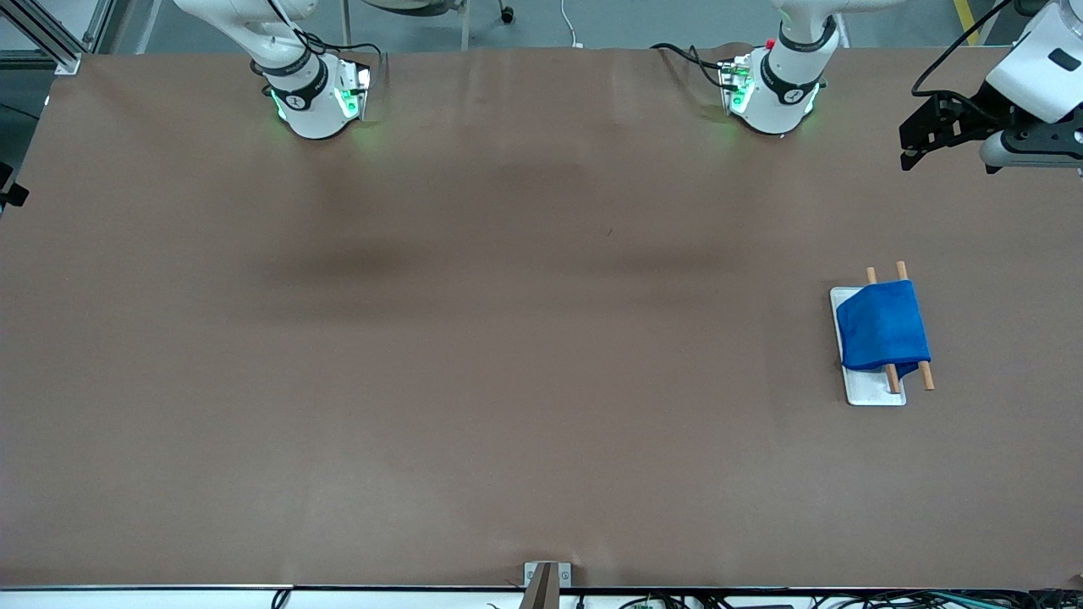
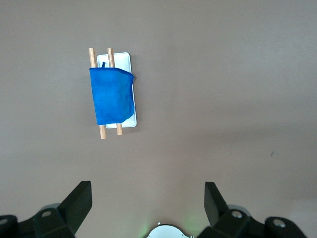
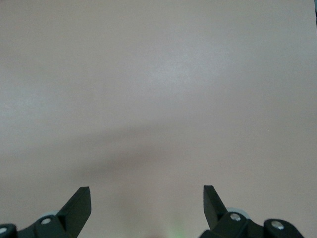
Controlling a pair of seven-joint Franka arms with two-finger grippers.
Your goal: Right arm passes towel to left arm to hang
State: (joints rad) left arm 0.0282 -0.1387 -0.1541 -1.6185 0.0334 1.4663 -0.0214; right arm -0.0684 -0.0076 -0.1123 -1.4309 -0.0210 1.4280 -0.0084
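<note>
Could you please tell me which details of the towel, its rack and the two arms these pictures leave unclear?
- Rack rods: their middles are covered by the towel in the front and left wrist views.
- White base: mostly under the towel.
- Right tool: outside the front view; only its open fingertips show in the right wrist view.
- Left tool: the frame edge cuts its body.

White rack base (image 1: 873,392) on brown table (image 1: 474,355), two wooden rods (image 1: 926,375) above it.

High front camera; wrist cameras face the table (image 1: 508,338).
</note>
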